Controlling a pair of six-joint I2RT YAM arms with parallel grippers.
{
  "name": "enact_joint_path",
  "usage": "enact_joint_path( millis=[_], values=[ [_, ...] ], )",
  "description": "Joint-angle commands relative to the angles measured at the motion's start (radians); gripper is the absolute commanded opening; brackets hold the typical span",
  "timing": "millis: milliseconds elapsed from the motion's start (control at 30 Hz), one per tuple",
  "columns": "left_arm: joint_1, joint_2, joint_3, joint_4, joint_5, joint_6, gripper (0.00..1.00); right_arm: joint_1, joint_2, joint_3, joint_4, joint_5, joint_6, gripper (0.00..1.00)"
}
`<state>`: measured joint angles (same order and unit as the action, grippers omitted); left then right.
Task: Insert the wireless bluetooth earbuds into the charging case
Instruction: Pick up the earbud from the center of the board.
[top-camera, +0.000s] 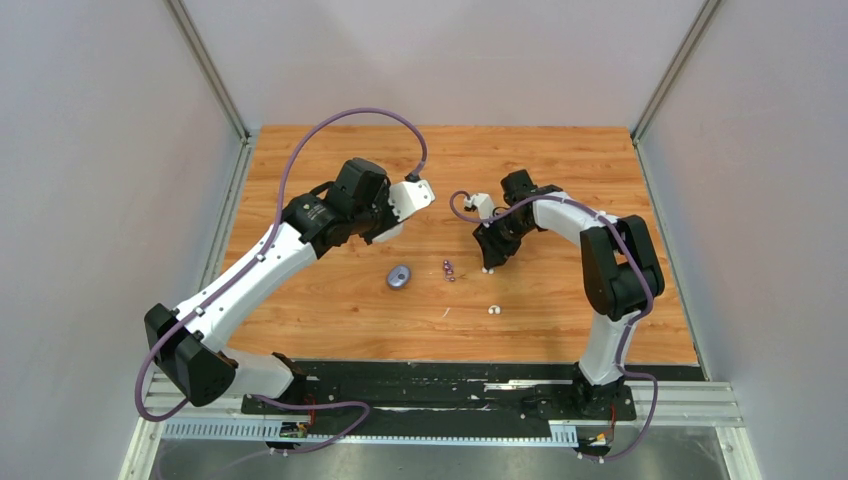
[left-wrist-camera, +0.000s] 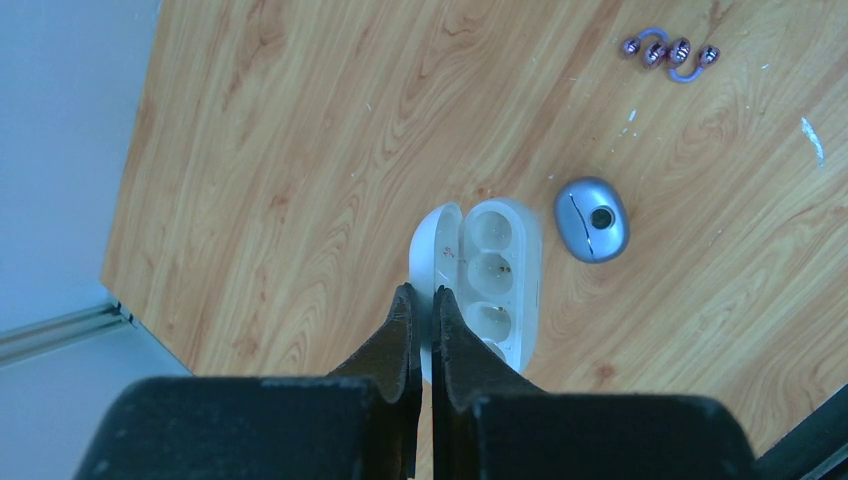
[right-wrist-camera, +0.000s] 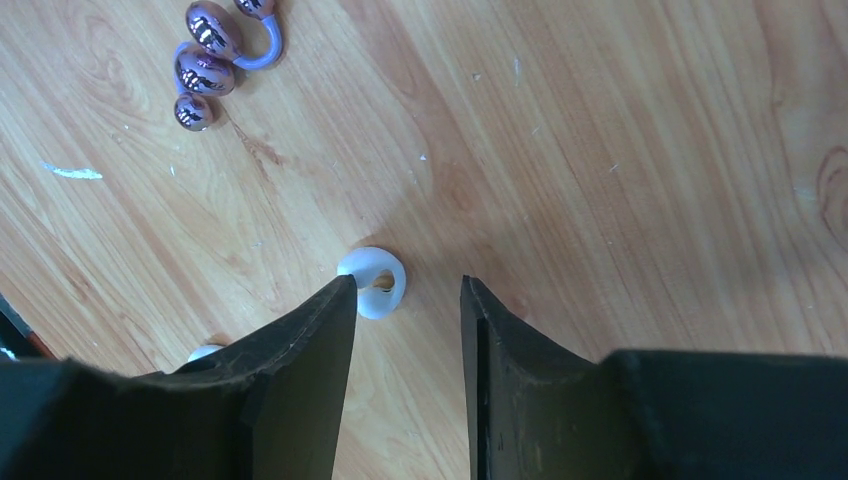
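Observation:
My left gripper (left-wrist-camera: 423, 292) is shut on the edge of the white charging case (left-wrist-camera: 488, 275), holding it open above the table with its sockets empty; from above the case (top-camera: 416, 193) shows at the left gripper (top-camera: 404, 202). One white earbud (right-wrist-camera: 373, 280) lies on the wood just beyond the left fingertip of my right gripper (right-wrist-camera: 407, 283), which is open with nothing between its fingers. A second white earbud (right-wrist-camera: 205, 352) is half hidden behind that finger. The top view shows both white earbuds (top-camera: 487, 269) (top-camera: 493, 310) by the right gripper (top-camera: 489, 262). The purple earbuds (top-camera: 448, 268) (left-wrist-camera: 668, 52) (right-wrist-camera: 210, 55) lie together mid-table.
A closed blue-grey oval case (top-camera: 399, 276) (left-wrist-camera: 592, 219) lies on the wooden table (top-camera: 330, 310), left of the purple buds. Grey walls close in on both sides and at the back. A black base rail (top-camera: 450, 385) runs along the near edge.

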<state>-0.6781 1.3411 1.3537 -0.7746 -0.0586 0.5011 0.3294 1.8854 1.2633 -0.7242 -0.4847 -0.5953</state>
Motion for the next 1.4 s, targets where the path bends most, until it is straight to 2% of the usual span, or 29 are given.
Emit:
enact_joint_path(
  millis=[0, 333, 633, 1000, 1233, 1367],
  values=[
    [0.009, -0.027, 0.0, 0.015, 0.004, -0.023, 0.0, 0.0, -0.006, -0.002, -0.015, -0.052, -0.047, 0.43],
    [0.015, -0.018, -0.008, 0.028, 0.013, -0.027, 0.0, 0.013, -0.036, -0.079, 0.015, -0.017, -0.058, 0.42],
    [0.015, -0.017, -0.011, 0.03, 0.009, -0.026, 0.0, 0.044, -0.063, -0.154, 0.118, 0.066, -0.037, 0.39],
    [0.021, -0.02, -0.021, 0.039, 0.003, -0.024, 0.0, 0.098, -0.138, -0.293, 0.223, 0.153, -0.036, 0.24],
    [0.022, -0.013, -0.018, 0.04, 0.006, -0.029, 0.0, 0.139, -0.2, -0.363, 0.292, 0.227, -0.061, 0.0],
    [0.023, -0.002, -0.008, 0.036, 0.015, -0.044, 0.0, 0.142, -0.274, -0.342, 0.316, 0.3, -0.059, 0.0]
  ],
)
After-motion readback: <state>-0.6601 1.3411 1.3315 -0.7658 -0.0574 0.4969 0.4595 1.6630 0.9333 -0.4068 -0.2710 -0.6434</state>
